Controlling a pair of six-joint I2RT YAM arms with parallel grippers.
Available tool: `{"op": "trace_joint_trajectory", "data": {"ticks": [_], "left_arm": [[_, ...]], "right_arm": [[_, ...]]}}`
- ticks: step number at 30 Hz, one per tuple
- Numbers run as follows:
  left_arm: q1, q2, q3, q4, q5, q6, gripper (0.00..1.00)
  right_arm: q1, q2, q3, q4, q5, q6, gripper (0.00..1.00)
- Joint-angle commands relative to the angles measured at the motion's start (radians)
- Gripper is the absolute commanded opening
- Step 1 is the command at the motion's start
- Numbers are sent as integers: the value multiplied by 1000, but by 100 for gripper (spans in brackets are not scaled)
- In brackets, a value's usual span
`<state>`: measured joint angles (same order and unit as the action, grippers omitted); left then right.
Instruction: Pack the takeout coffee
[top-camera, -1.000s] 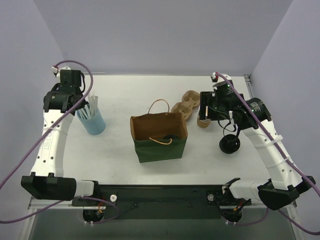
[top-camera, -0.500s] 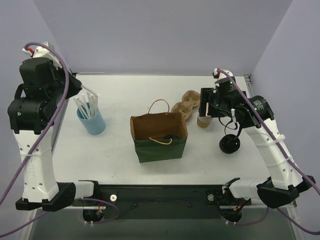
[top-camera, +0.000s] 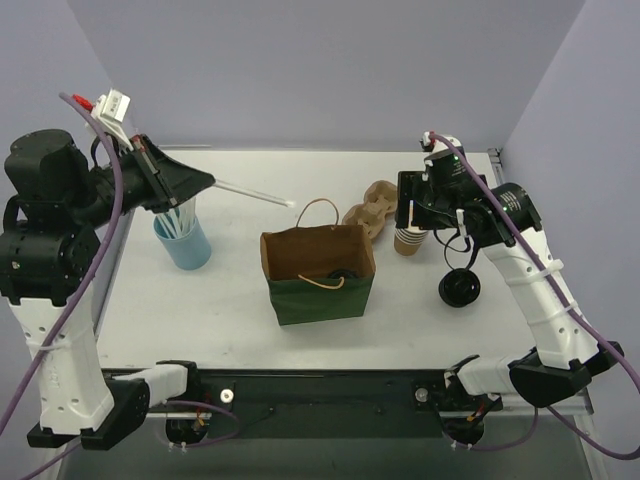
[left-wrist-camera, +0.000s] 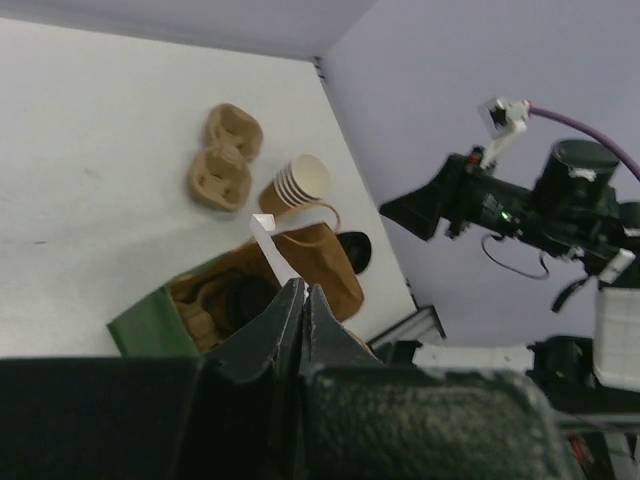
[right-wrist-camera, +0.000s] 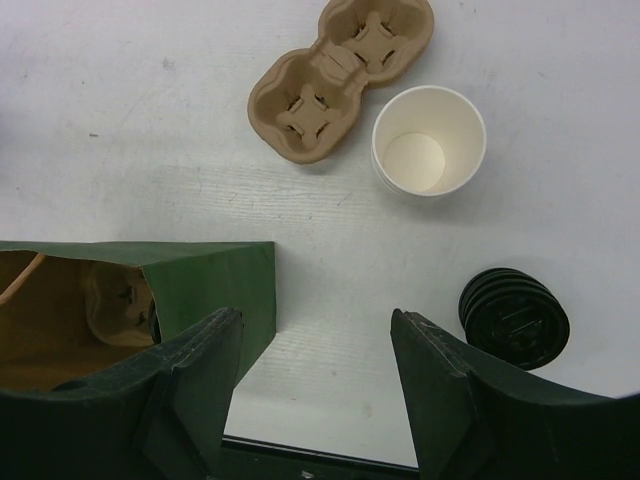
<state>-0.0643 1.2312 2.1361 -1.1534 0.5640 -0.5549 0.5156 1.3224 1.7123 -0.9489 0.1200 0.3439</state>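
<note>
The green paper bag (top-camera: 318, 290) stands open at mid-table. Inside it, a round black lid (top-camera: 342, 276) shows beside a pulp carrier (left-wrist-camera: 200, 310); I take it for the takeout coffee, its cup hidden. My left gripper (top-camera: 211, 180) hangs high left of the bag, shut on a white wrapped straw (top-camera: 255, 193) whose tip points at the bag. In the left wrist view the straw (left-wrist-camera: 272, 245) sticks out past the closed jaws (left-wrist-camera: 301, 287). My right gripper (right-wrist-camera: 314, 316) hovers open and empty over bare table right of the bag (right-wrist-camera: 205, 285).
A blue cup of straws (top-camera: 184, 243) stands at the left. Right of the bag are an empty pulp carrier (top-camera: 371, 212), a stack of unlidded cups (top-camera: 407, 241) and a stack of black lids (top-camera: 459, 288). The table's near edge shows under the right gripper.
My left arm has risen from the blue cup and swung right, drawing one straw out and pointing it at the bag. The right arm has shifted only slightly.
</note>
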Motion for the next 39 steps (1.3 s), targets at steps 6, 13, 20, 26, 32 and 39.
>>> {"op": "trace_joint_trajectory", "data": {"ticks": [6,13,20,26,32,39], "left_arm": [[1,-239,-481,313,272,-189,5],[1,-282,-689,340,171,-134,6],[-12,-239,-801,426,73,-134,15],[-106,-216,-898,500,59,-159,29],[-135,-151,-756,408,-1,-55,50],[-132,-82,-565,317,-65,30,70]], "right_arm": [[-8,1,59,-51,58,-13,62],[-9,-14,40,-60,69,-11,62],[-9,-35,17,-60,87,-2,62],[-9,-22,41,-60,102,-16,62],[-9,-25,52,-62,106,-23,63],[-8,-17,112,-67,18,-7,78]]}}
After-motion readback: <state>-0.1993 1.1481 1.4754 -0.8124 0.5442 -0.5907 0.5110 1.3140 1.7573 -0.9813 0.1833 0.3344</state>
